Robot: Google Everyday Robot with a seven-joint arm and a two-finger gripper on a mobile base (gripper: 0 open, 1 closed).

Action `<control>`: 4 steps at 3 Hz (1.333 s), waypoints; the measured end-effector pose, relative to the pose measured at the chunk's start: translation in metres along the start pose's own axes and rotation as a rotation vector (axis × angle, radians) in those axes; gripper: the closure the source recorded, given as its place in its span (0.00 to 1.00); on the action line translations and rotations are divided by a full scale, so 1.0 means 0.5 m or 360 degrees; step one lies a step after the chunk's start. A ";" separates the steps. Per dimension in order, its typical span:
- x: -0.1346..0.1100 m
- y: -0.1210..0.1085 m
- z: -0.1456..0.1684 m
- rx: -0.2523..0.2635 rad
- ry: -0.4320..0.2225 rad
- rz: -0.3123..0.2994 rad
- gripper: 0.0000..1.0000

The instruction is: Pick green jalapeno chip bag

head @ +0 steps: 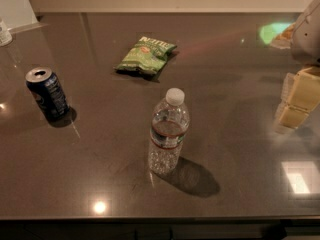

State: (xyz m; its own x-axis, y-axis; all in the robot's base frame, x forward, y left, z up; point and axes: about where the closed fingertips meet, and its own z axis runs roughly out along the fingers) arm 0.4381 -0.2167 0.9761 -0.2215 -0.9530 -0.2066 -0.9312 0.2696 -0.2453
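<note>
Pincer (299, 101) at right edge, open, green jalapeno chip bag (145, 56) well apart

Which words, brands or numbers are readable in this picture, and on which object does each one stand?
No text can be read with certainty.
Light-green crinkly chip bag: white lettering and a small red logo, too blurred to read.
Dark blue drink can: markings unreadable.
Clear plastic water bottle: label band unreadable.
Gripper, at the right edge above the table: no text visible.
</note>
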 end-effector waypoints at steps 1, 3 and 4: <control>0.000 0.000 0.000 0.0000 0.0000 0.0000 0.00; -0.056 -0.063 0.016 0.0031 -0.0152 0.0016 0.00; -0.111 -0.134 0.049 0.0086 -0.0247 0.0041 0.00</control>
State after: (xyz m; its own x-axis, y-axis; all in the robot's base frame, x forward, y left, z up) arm 0.5200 -0.1786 0.9806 -0.1939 -0.9140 -0.3564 -0.9078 0.3049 -0.2880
